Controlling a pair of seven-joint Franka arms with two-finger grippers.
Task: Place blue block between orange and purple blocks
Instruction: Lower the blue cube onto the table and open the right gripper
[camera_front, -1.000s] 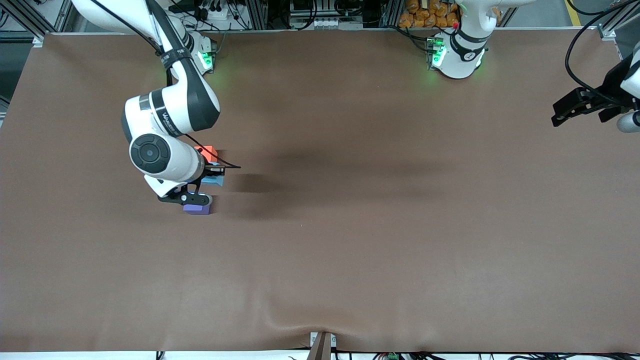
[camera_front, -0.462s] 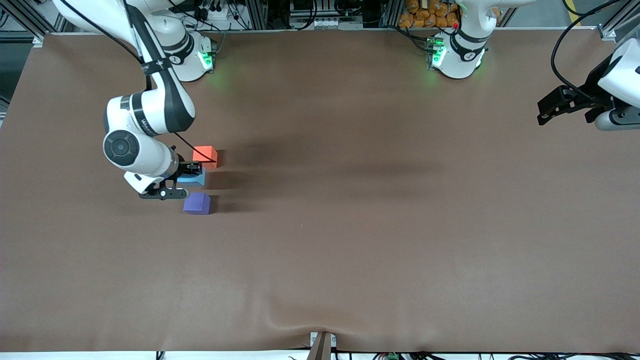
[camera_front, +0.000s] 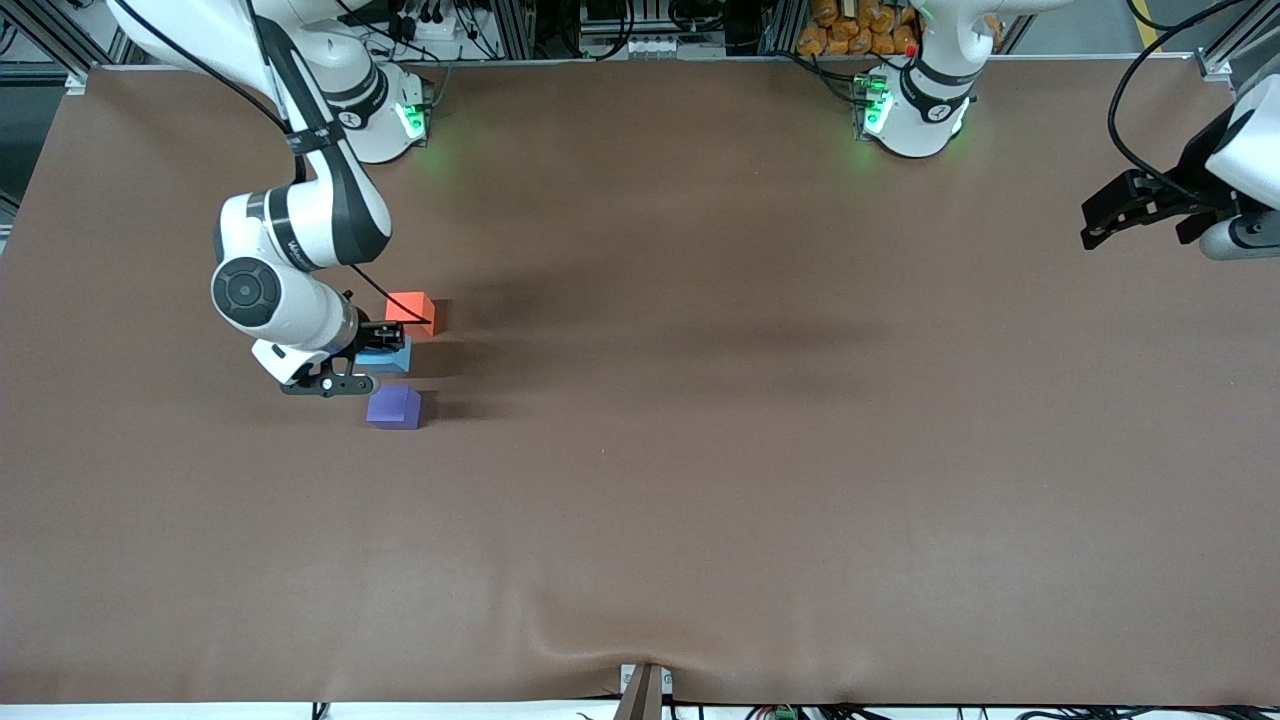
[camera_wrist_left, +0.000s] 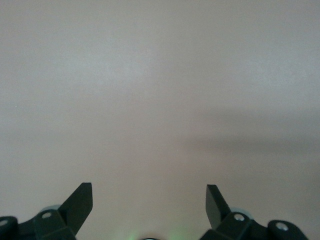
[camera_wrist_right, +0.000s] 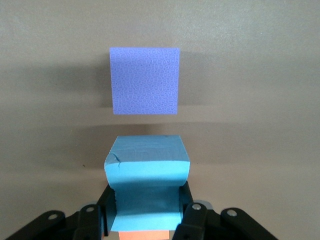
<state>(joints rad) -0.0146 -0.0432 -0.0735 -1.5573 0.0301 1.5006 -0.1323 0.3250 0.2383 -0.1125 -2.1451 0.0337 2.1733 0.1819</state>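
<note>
My right gripper (camera_front: 374, 356) is shut on the sky-blue block (camera_front: 390, 359), low over the table in the gap between the other two cubes. The orange block (camera_front: 410, 307) lies just farther from the front camera, and the purple block (camera_front: 394, 407) just nearer. In the right wrist view the fingers (camera_wrist_right: 186, 212) pinch the blue block (camera_wrist_right: 147, 167) and dent its sides. That view also has the purple block (camera_wrist_right: 144, 81) ahead and a strip of the orange block (camera_wrist_right: 145, 235) under the wrist. My left gripper (camera_front: 1100, 215) waits open above the left arm's end of the table (camera_front: 700, 500).
The brown table cover has a wrinkle (camera_front: 600, 650) at the edge nearest the front camera. The two arm bases (camera_front: 915, 110) stand along the edge farthest from that camera. The left wrist view has only bare cover (camera_wrist_left: 160, 100) under the open left gripper (camera_wrist_left: 148, 200).
My right gripper carried the blue block toward the right arm's end of the table, into line between orange and purple. It has been almost still since. The left arm shifted slightly.
</note>
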